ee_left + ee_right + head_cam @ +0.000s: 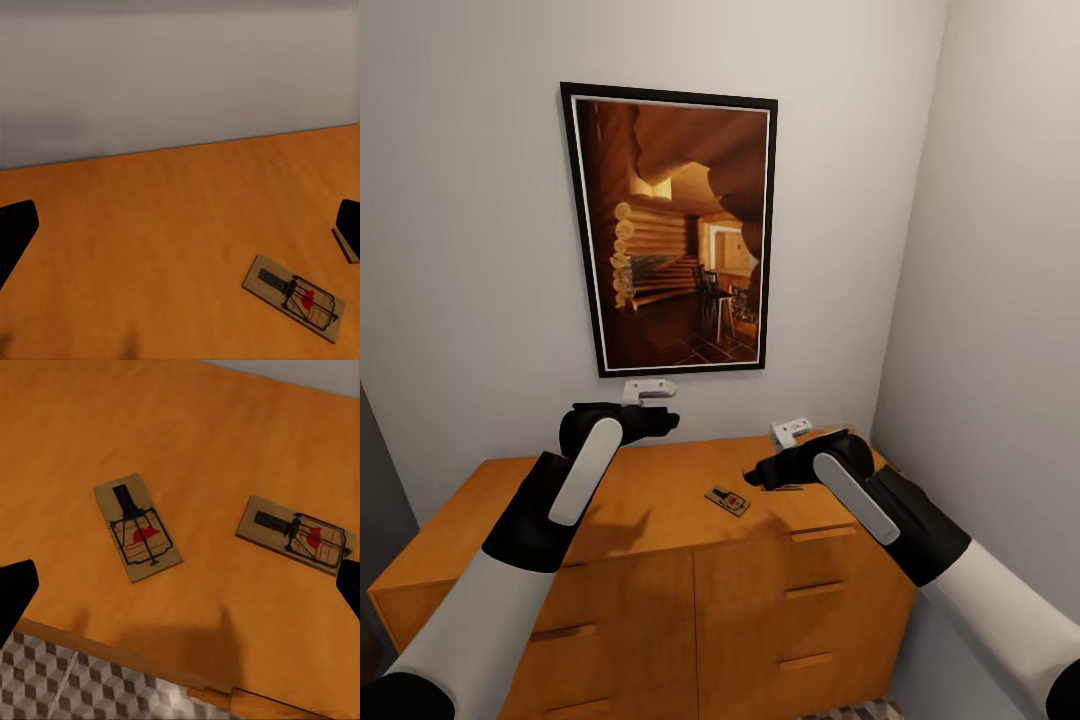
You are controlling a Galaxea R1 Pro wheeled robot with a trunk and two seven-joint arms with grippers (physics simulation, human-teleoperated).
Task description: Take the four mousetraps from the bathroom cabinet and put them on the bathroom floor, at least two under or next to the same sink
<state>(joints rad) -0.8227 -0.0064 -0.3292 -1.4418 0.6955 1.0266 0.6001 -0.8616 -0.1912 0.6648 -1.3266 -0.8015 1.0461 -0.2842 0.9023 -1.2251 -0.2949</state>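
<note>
On top of the wide orange-brown wooden cabinet (pixel 650 500) lie small flat wood-and-wire mousetraps (pixel 137 527), handy for grabbing. Right gripper (pixel 760 473) hovers spread and empty just above two, probably lining up; left gripper (pixel 660 418) hangs released too.

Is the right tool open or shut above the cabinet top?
Open: the right tool has its two dark fingertips far apart, nothing between them, above two mousetraps.

Mousetraps: two flat tan boards with black wire and a red printed mouse, one (pixel 138 527) and the other (pixel 295 535), lying apart at different angles.
Cabinet (pixel 660 500): low, orange-brown wood, slot handles; traps rest on its top.
Bathroom floor (pixel 75 686): cube-patterned tiles below the cabinet edge.
</note>
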